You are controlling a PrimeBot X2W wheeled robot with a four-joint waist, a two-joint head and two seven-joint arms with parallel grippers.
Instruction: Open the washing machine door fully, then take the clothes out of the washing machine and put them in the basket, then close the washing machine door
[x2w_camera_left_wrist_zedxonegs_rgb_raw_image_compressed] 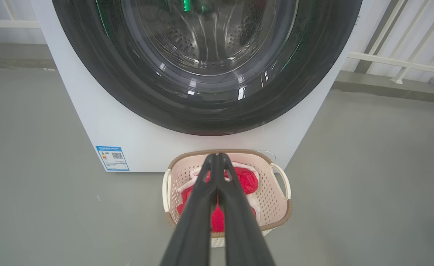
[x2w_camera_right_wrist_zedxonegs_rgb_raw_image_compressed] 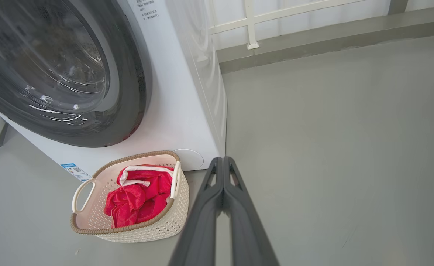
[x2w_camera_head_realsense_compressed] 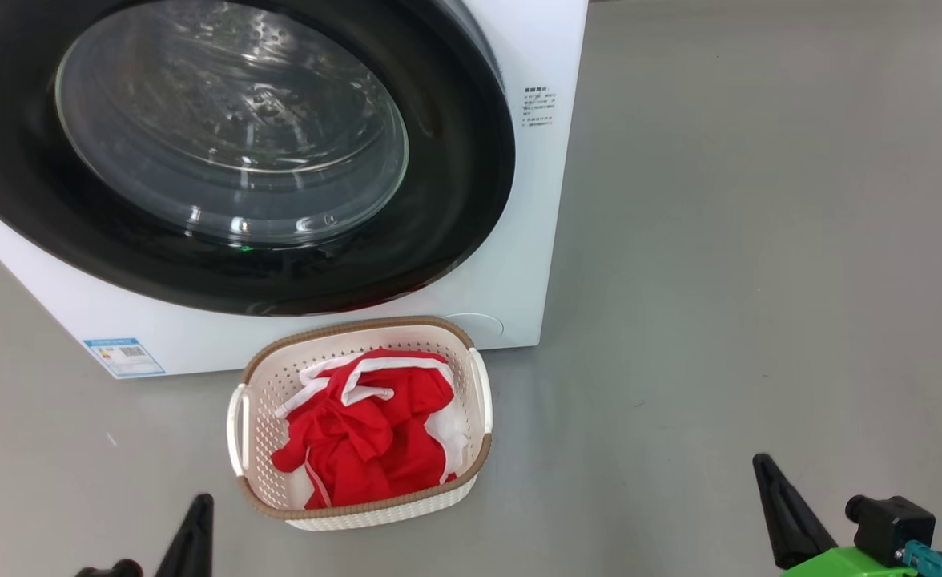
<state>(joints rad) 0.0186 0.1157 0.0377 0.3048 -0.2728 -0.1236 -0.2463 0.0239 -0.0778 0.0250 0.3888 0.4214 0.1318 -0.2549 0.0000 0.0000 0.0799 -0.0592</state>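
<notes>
The white washing machine (x2w_camera_head_realsense_compressed: 519, 264) fills the upper left, and its door (x2w_camera_head_realsense_compressed: 455, 184), black-rimmed with a bulging glass window, lies flat against the front. On the floor just before it stands the cream basket (x2w_camera_head_realsense_compressed: 259, 449) with the red and white clothes (x2w_camera_head_realsense_compressed: 367, 441) heaped inside. My left gripper (x2w_camera_left_wrist_zedxonegs_rgb_raw_image_compressed: 217, 155) is shut with nothing in it, its tips lined up over the basket (x2w_camera_left_wrist_zedxonegs_rgb_raw_image_compressed: 272, 192) in the left wrist view. My right gripper (x2w_camera_right_wrist_zedxonegs_rgb_raw_image_compressed: 222, 159) is shut and empty too, high over the floor right of the basket (x2w_camera_right_wrist_zedxonegs_rgb_raw_image_compressed: 158, 225). Both dark tips (x2w_camera_head_realsense_compressed: 199, 501) (x2w_camera_head_realsense_compressed: 759, 461) rise from the bottom edge.
Bare grey floor (x2w_camera_head_realsense_compressed: 759, 240) stretches to the right of the machine. A white railing (x2w_camera_right_wrist_zedxonegs_rgb_raw_image_compressed: 250, 22) and a low grey kerb run behind it. A blue sticker (x2w_camera_head_realsense_compressed: 122, 357) marks the machine's lower left front.
</notes>
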